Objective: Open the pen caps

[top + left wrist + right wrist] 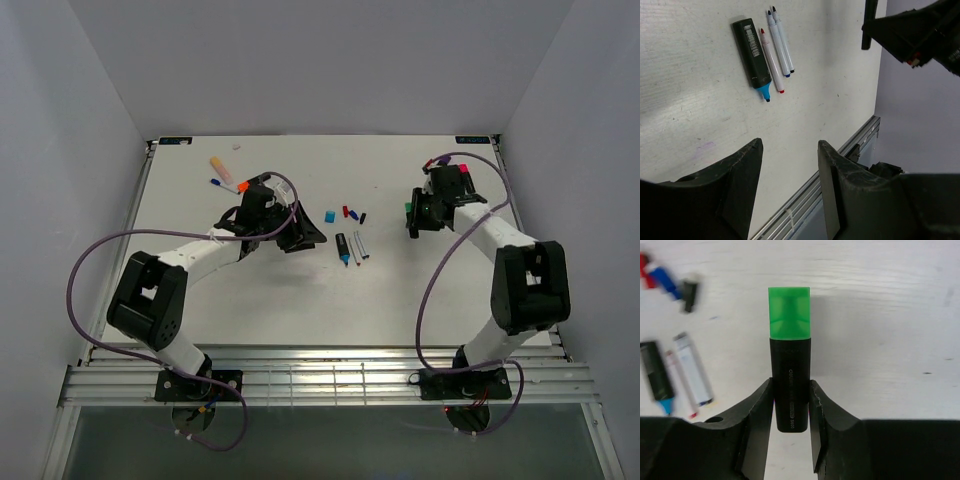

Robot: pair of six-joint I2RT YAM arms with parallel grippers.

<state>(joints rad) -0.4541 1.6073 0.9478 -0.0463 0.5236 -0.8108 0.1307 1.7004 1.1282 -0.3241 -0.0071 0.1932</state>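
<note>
At 2 o'clock on the tabletop (300,310), the right gripper (790,390) clamps a highlighter (790,375) by its black body. This leaves the green cap (789,312) jutting clear, apparently so it can be pulled off. The left gripper (789,150), spread and empty, hovers near the centre. An uncapped blue highlighter (751,50) and three thin pens (777,45) lie at about 12 o'clock in its wrist view, seemingly done.

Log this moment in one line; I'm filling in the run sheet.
right gripper: shut on green highlighter, green cap on | left gripper: open, empty | blue highlighter uncapped
</note>
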